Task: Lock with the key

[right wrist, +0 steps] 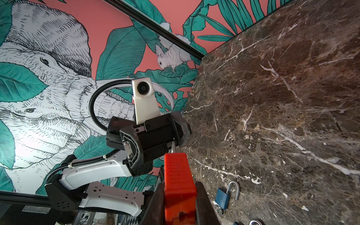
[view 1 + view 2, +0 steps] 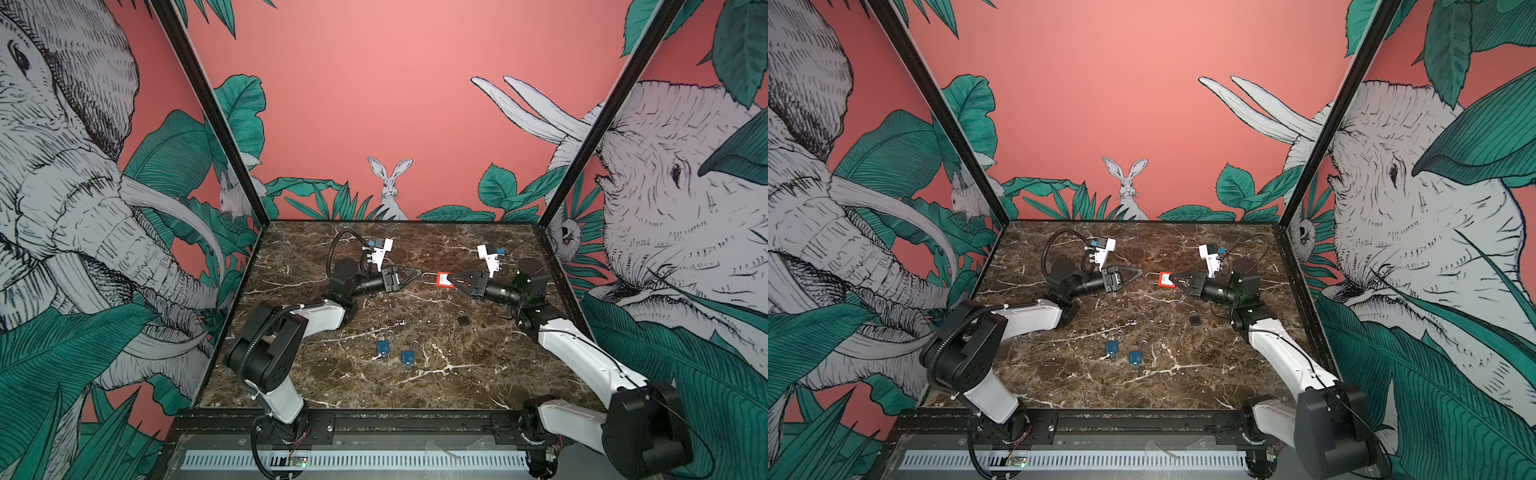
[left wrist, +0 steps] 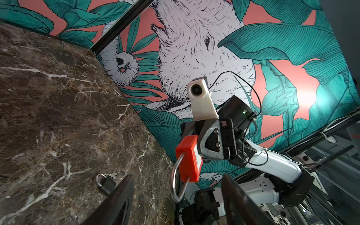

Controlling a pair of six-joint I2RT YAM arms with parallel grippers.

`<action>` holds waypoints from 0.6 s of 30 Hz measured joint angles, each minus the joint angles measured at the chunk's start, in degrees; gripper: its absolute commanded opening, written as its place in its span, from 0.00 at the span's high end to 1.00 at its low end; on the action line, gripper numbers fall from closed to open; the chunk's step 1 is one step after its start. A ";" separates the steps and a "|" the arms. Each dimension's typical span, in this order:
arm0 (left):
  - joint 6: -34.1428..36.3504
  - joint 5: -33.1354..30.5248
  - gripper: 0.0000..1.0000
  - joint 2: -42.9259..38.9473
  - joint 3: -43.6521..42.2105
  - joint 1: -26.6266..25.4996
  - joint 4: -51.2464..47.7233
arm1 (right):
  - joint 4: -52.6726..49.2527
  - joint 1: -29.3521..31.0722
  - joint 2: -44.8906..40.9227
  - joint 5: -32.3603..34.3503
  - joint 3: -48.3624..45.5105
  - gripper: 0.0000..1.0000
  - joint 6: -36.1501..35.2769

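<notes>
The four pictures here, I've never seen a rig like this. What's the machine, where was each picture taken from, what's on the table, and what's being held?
These are two robot arms mounted at the near edge of a dark brown marble tabletop, each ending in a two-fingered gripper. Two pictures look down on the whole scene from overhead. The other two come from cameras on the arms' wrists. The right gripper is shut on a red plastic padlock, held off the table. Its silver shackle points at the left gripper, which is open, with its fingers either side of the shackle's end. On the table lie two small blue padlocks and a small black padlock.
</notes>
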 measured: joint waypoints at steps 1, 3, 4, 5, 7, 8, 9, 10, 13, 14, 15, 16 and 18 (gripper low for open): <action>-0.13 0.31 0.29 0.00 0.22 -0.28 0.50 | 0.48 0.00 0.22 -0.22 0.00 1.00 0.26; -0.15 0.87 0.29 0.00 0.92 -1.05 0.57 | 1.44 0.00 0.55 -0.61 0.00 1.00 0.81; -0.09 1.09 0.30 0.00 1.31 -1.46 0.55 | 1.92 0.00 0.68 -0.76 0.00 1.00 0.98; -0.02 1.36 0.30 0.00 1.75 -1.86 0.50 | 2.27 0.00 0.81 -0.87 0.00 1.00 1.20; 0.11 1.88 0.32 0.00 2.73 -2.67 0.15 | 2.82 0.02 0.94 -1.03 0.00 1.00 1.53; 0.26 1.97 0.32 0.00 3.19 -2.97 -0.15 | 3.21 0.02 1.03 -1.31 0.00 1.00 1.62; 0.39 2.05 0.33 0.00 3.54 -3.17 -0.66 | 3.69 0.02 1.07 -1.49 0.00 1.00 1.73; 0.57 2.14 0.34 0.00 3.78 -3.37 -0.98 | 3.96 0.07 1.11 -1.70 0.00 1.00 1.75; 0.94 2.36 0.35 0.00 3.91 -3.65 -2.01 | 4.52 0.15 1.33 -1.79 0.00 1.00 1.81; 0.98 2.40 0.36 0.00 3.91 -3.76 -2.25 | 4.74 0.20 1.46 -1.81 0.00 1.00 1.84; 1.09 2.47 0.36 0.00 3.93 -3.87 -2.34 | 4.94 0.33 1.55 -1.92 0.00 1.00 1.92; 1.11 2.49 0.37 0.00 4.00 -3.96 -2.47 | 5.27 0.48 1.66 -1.95 0.00 1.00 1.99; 1.11 2.51 0.38 0.00 4.26 -4.13 -2.64 | 5.88 0.76 1.81 -1.97 0.00 1.00 2.21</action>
